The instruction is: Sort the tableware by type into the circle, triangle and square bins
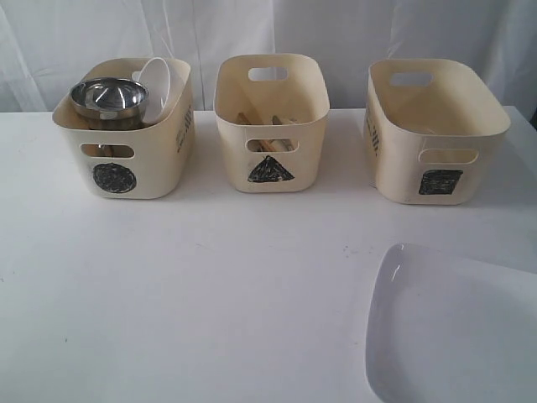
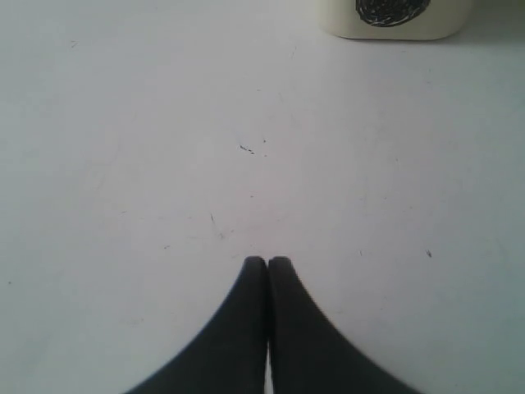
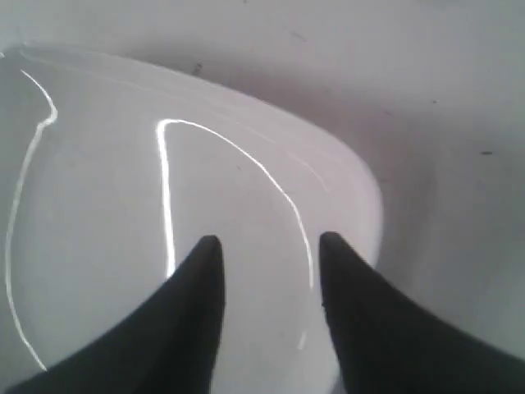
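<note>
Sitting on matte tbl (image 1: 210, 294): glossy rounded-sq plate (image 1: 453, 336).

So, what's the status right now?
Left hand shut, empty, over table. Right hand open, over the white plate. Plate on table, not binned. Nothing seen blocking it.

White table (image 1: 168, 294), creased white curtain (image 1: 101, 42) behind
</note>
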{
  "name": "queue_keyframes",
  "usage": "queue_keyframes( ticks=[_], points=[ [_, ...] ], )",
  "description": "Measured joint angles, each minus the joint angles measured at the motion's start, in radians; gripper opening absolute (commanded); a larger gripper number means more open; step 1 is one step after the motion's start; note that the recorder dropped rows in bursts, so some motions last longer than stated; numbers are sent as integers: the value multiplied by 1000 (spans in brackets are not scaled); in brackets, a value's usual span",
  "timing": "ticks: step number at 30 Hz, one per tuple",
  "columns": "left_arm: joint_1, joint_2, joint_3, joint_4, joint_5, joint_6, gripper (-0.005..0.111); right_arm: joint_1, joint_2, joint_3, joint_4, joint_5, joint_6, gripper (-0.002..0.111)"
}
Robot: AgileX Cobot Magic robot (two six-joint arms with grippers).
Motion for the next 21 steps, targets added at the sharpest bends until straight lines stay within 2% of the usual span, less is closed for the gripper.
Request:
queue_keyframes(
  ticks=[3,11,21],
  points=[
    [0,0,0,0,0,0,0,0,2,0,-44,-42,-15,63],
    [0,0,0,0,0,0,0,0,104,0,-56,-135,-27,62],
    [0,0,0,0,-2,0,0,0,205,-2,27,-152,-260,56]
  ],
)
